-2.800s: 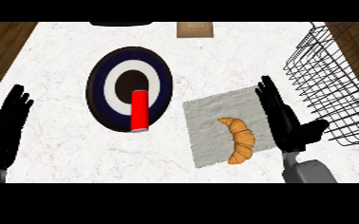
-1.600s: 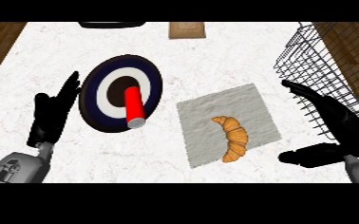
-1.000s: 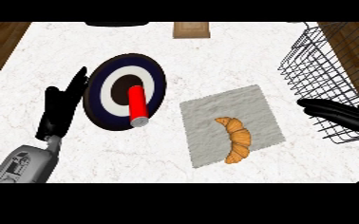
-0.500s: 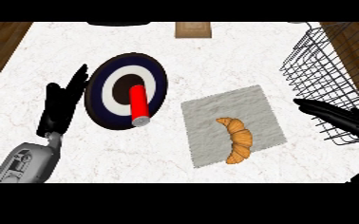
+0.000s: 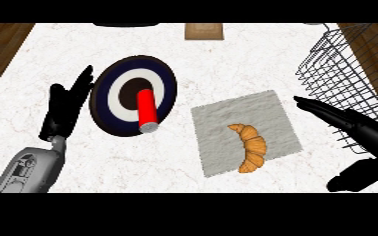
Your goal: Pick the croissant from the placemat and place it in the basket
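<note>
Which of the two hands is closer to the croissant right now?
The right hand, open at the view's right edge beside the placemat holding the croissant. The left hand rests beyond the plate, farther away.

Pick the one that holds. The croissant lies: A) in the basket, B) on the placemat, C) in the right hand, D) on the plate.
B: the croissant lies on the grey placemat, apart from the open right hand.
</note>
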Action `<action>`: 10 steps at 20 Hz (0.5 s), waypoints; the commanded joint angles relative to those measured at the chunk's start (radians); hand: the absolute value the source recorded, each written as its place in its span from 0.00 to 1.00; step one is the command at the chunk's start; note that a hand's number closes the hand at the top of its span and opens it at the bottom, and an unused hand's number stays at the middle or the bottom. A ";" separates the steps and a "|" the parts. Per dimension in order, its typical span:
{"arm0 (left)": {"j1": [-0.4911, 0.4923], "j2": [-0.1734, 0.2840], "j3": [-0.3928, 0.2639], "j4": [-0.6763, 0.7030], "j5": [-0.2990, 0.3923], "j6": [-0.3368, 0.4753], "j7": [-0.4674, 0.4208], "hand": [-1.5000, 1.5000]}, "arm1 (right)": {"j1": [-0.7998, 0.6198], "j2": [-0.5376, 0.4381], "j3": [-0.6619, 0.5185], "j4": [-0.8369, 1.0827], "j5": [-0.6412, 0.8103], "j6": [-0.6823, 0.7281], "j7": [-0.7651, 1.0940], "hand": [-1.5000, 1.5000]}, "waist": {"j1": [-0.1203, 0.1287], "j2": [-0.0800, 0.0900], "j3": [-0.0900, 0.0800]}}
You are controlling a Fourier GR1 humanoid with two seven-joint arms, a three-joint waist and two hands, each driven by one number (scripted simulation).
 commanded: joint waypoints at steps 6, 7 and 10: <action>-0.009 -0.076 0.052 -0.015 -0.072 -0.018 0.038 0.50 | -0.024 0.154 0.049 0.044 0.143 -0.026 0.013 0.00 | -0.001 0.000 0.000; 0.019 -0.084 0.031 -0.016 -0.085 -0.003 0.001 0.50 | -0.023 0.149 0.068 0.185 0.199 -0.100 -0.122 0.00 | 0.002 0.001 0.001; -0.046 -0.061 0.082 -0.029 -0.071 -0.063 0.084 0.50 | 0.009 0.194 0.067 0.079 0.206 -0.094 -0.043 0.00 | -0.003 -0.001 0.000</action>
